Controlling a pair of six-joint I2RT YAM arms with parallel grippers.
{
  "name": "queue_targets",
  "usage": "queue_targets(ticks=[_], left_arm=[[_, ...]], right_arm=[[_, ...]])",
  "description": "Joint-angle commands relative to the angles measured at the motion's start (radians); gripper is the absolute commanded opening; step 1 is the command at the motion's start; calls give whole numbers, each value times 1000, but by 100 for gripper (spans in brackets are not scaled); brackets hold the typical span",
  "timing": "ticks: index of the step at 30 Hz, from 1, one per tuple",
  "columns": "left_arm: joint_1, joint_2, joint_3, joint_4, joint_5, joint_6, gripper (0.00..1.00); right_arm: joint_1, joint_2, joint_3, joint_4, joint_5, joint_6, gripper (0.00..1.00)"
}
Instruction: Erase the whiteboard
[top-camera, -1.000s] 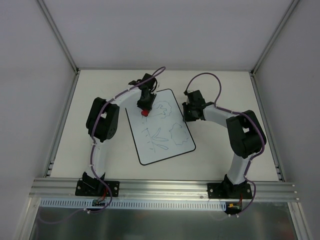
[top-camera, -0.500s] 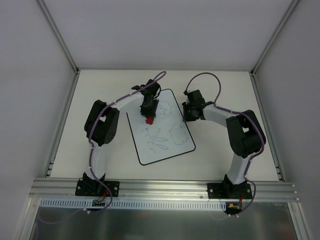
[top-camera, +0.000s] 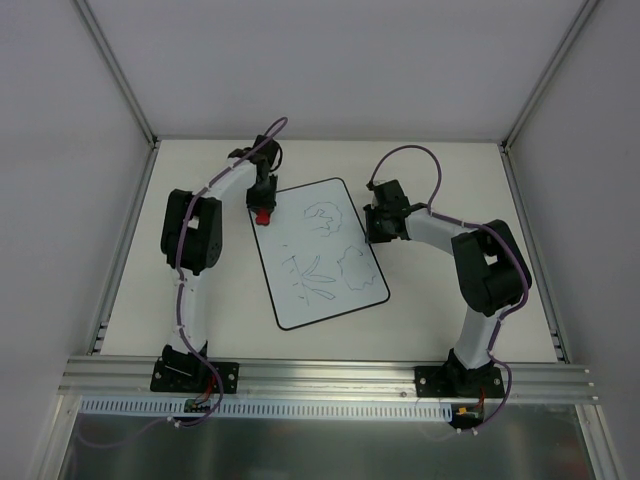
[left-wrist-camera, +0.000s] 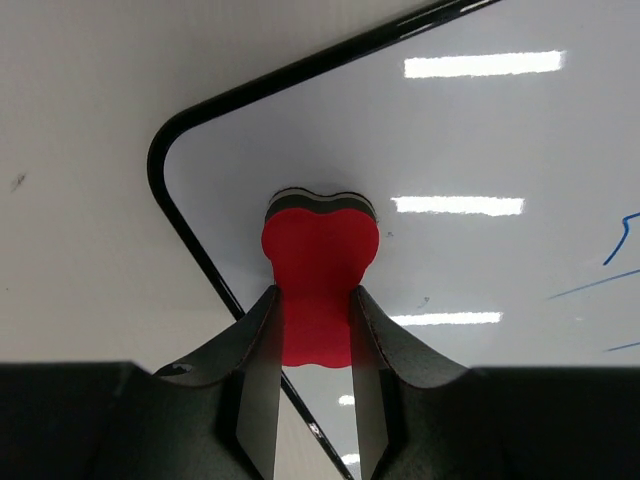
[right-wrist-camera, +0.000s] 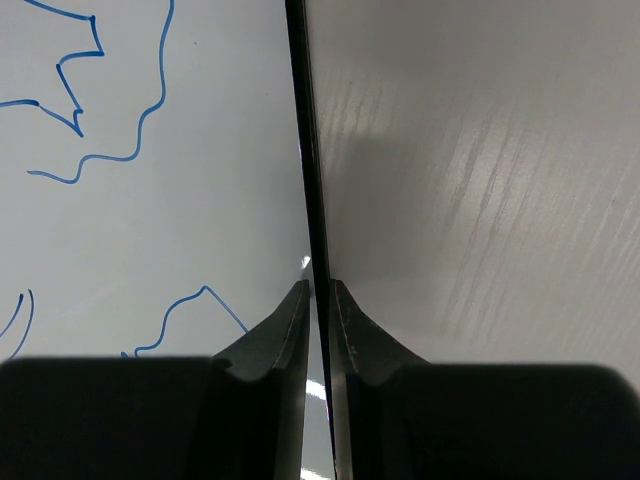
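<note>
The tabletop (top-camera: 450, 300) is pale cream and flat, and the left wrist view shows a small dark mark on it. A little red eraser (top-camera: 262, 216) is over toward the far left. It is shaped like a bone and has a dark layer under the red. White walls (top-camera: 330, 70) stand on three sides, with thin grey metal bars (top-camera: 120, 75) in the corners. A silver rail (top-camera: 330, 373) runs along the near edge
</note>
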Motion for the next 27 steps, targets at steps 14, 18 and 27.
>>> queue_targets(ticks=[14,18,27], left_arm=[[-239,44,-50,-59,160,-8,0],[-254,-4,-116,-59,198,-49,0],[-83,-61,-179,-59,108,-77,0]], right_arm=[[18,56,-27,-121,25,-2,14],[18,56,-27,-119,26,-2,14],[16,55,-28,-119,31,-2,14]])
